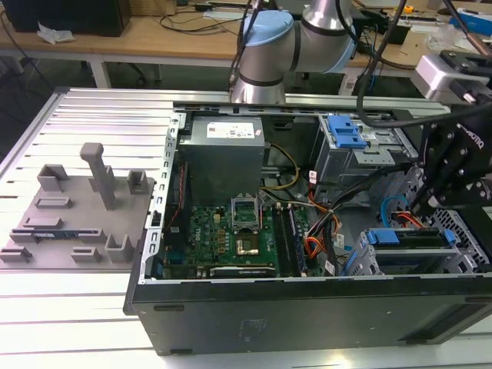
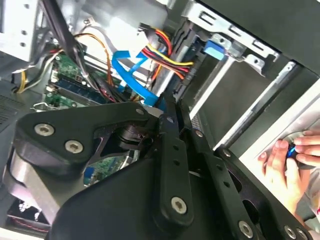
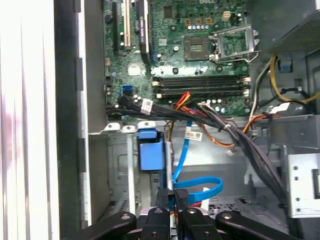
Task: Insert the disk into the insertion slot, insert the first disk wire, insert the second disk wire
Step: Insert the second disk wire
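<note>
Gripper (image 3: 177,200) pinching blue wire (image 3: 200,184) connector, beside disk (image 1: 411,238), tips partly hidden

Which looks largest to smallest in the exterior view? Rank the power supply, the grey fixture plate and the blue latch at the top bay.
1. grey fixture plate
2. power supply, though it sits farther back, so the gap is unsure
3. blue latch, clearly smallest

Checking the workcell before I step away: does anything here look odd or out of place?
Yes. In the second wrist view a person's hand holding a small blue object sits just outside the open computer case, close to the gripper working at the blue cable.
</note>
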`<state>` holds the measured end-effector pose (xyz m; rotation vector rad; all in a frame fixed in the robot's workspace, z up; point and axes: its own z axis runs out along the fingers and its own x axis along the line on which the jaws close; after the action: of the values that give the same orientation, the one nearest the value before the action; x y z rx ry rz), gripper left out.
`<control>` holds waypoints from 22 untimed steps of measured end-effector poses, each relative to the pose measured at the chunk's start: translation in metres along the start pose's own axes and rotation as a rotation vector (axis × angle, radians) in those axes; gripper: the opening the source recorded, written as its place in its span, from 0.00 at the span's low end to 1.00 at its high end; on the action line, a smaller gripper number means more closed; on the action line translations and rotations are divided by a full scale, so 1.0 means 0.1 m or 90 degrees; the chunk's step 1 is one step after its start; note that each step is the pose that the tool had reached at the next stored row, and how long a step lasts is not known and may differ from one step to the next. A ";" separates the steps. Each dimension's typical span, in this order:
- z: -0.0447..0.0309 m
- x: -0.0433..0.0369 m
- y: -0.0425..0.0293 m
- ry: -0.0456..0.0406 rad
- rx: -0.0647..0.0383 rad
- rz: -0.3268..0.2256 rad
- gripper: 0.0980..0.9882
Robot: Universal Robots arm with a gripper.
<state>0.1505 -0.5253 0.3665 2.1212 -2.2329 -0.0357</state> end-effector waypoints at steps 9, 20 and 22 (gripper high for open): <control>0.055 -0.008 -0.081 -0.0025 -0.001 0.029 0.07; 0.075 -0.007 -0.042 -0.0021 0.000 0.018 0.07; 0.076 -0.007 -0.042 -0.0020 0.000 0.018 0.07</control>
<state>0.1543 -0.5250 0.3586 2.0895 -2.2644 -0.0385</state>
